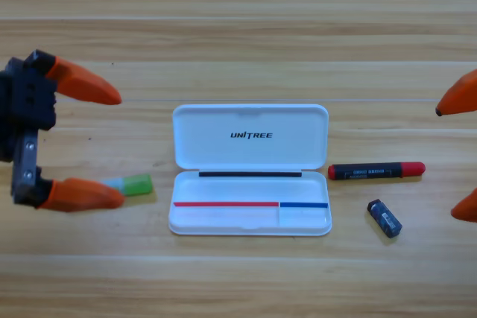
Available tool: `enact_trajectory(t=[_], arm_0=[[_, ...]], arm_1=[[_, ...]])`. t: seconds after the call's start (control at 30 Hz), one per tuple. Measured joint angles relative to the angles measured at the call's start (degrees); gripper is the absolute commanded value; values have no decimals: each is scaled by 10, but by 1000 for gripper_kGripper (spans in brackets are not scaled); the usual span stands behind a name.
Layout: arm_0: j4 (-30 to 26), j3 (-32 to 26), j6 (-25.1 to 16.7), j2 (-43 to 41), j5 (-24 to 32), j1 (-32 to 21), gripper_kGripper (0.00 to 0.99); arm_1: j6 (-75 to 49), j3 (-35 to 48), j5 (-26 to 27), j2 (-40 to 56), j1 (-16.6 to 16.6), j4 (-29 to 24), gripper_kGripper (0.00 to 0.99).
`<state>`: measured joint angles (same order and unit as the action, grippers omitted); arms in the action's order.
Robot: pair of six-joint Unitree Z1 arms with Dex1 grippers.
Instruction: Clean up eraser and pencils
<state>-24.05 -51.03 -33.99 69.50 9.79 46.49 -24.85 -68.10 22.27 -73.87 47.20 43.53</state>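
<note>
Left gripper (113,145): at the picture's left edge, its 2 orange jaws spread wide, one high, one low; the lower tip sits over the pale end of the green pencil (133,185). Nothing is pinched.

Right gripper (455,156): drawn back to the right edge, only 2 orange tips showing, well apart from each other; it looks to be waiting.

Case (250,170): white, lid thrown open, lying in the middle of the wooden table (238,27); the tray is nearest me and holds none of the 3 things.

Green pencil: just left of the tray, lying crosswise, part-hidden under the lower jaw.

Red-and-black pencil (376,170): just right of the case, lying flat, level with the hinge.

Eraser (384,218): below that pencil, slanted, near the tray's right corner but apart from it.

Step in hand: I'd judge it to be the pickup of the green pencil.

Doing it well: bring the jaws to either side of the green body, not its end, close square across it, then lift it clear of the tray wall before setting it down inside.
</note>
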Motion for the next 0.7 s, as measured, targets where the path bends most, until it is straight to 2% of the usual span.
enact_trajectory(t=[0.4,0.5,0.6,0.7], arm_0=[[-12,4,-9,-11,-24,0,988],[-34,-28,-35,-11,-83,0,980],[-56,-84,-83,2,-147,-4,969],[-98,-155,-127,51,-160,-30,965]], arm_1=[[17,3,-1,0,0,0,990],[46,9,-27,0,0,0,990],[93,19,-77,0,0,0,990],[118,27,-144,0,0,0,989]])
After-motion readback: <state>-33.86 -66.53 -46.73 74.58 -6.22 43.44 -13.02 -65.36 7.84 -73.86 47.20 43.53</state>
